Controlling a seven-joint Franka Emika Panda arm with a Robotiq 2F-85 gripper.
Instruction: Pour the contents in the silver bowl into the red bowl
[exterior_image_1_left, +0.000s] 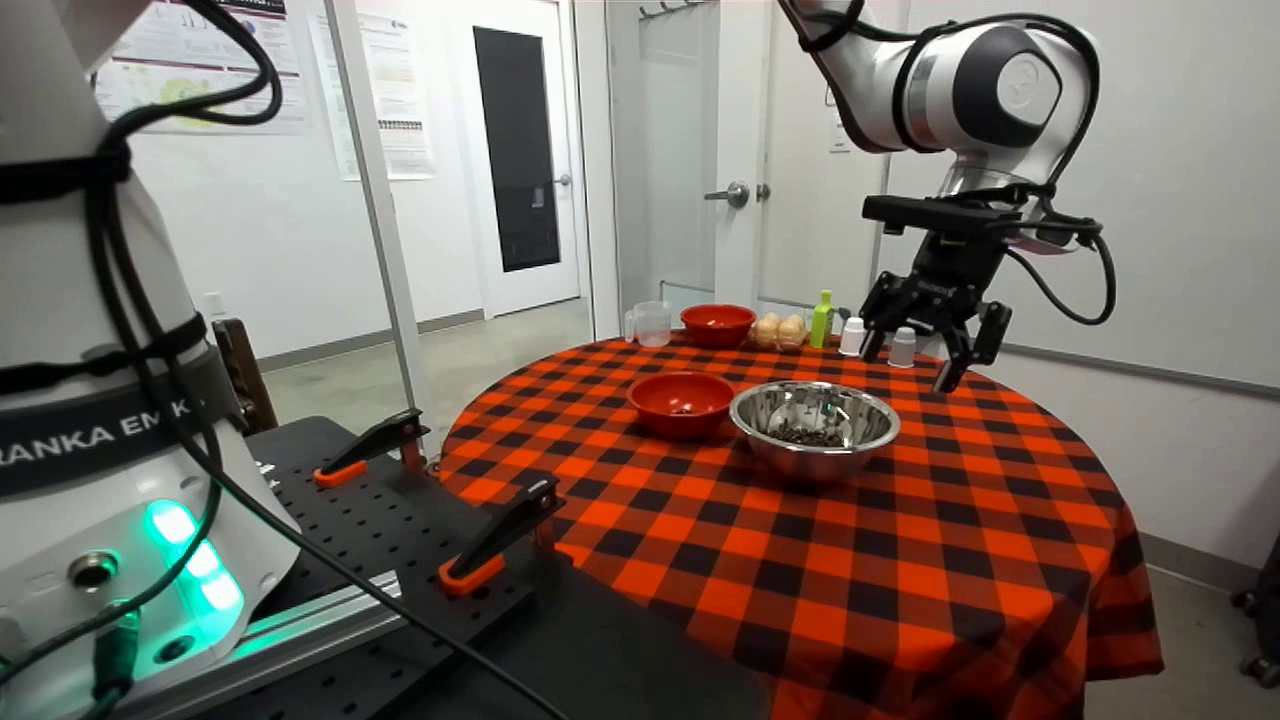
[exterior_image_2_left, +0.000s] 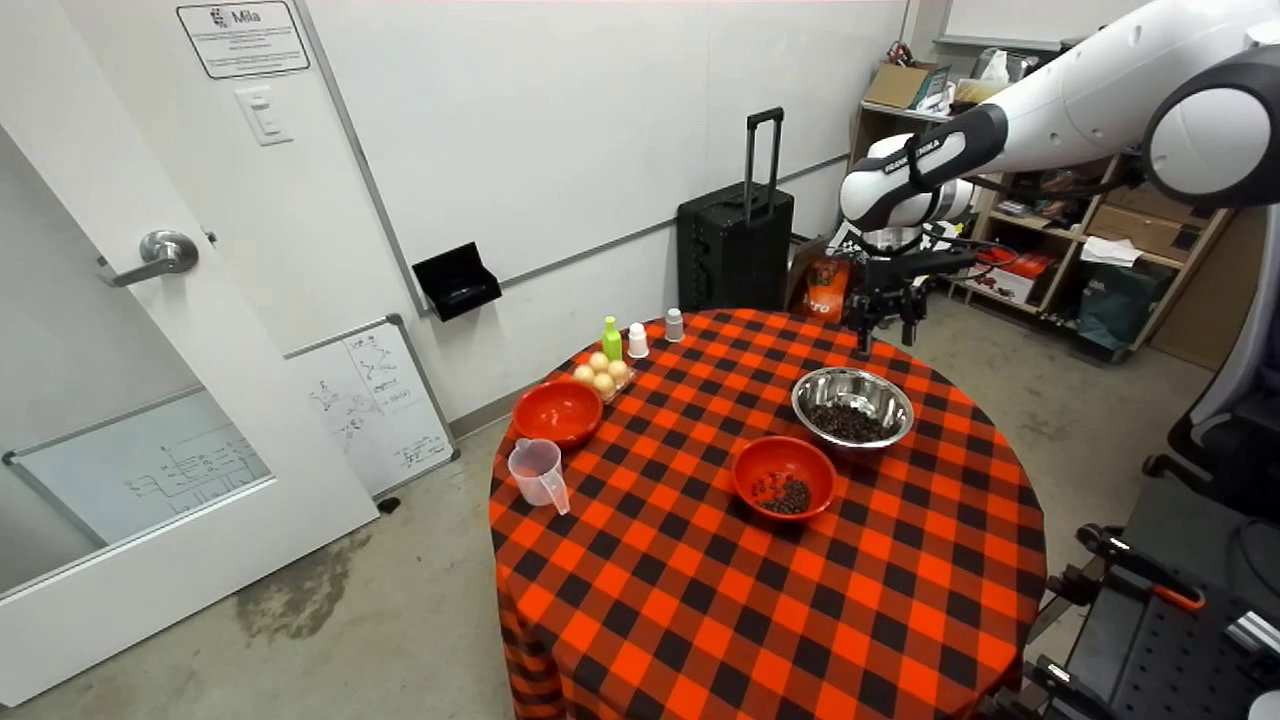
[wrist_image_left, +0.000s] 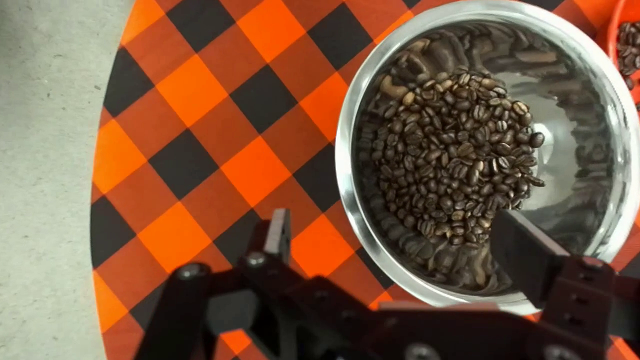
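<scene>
Your hand (wrist_image_left: 395, 227) hangs near the silver bowl (exterior_image_1_left: 815, 462), above the table (exterior_image_2_left: 680, 600), with its two fingers (wrist_image_left: 520, 250) spread wide apart. The silver bowl stands upright on the table, on a red-and-black checked cloth (exterior_image_1_left: 700, 545), and you can see a broad heap of dark coffee beans (wrist_image_left: 450, 160) in it. In the wrist view a fingertip overlaps the bowl's rim and inside (only a matter of your viewing angle, since both exterior views show hand and bowl apart). Just beside the silver bowl you have the red bowl (exterior_image_2_left: 785, 454), upright too, with a smaller cluster of beans in it; whether the rims touch, you cannot tell from here. Well apart from these, near the table's edge, you find a second red bowl (exterior_image_2_left: 556, 408), a clear measuring cup (exterior_image_2_left: 536, 470), eggs (exterior_image_2_left: 603, 382), a green bottle (exterior_image_2_left: 612, 342) and two small pale containers (exterior_image_2_left: 638, 343).
</scene>
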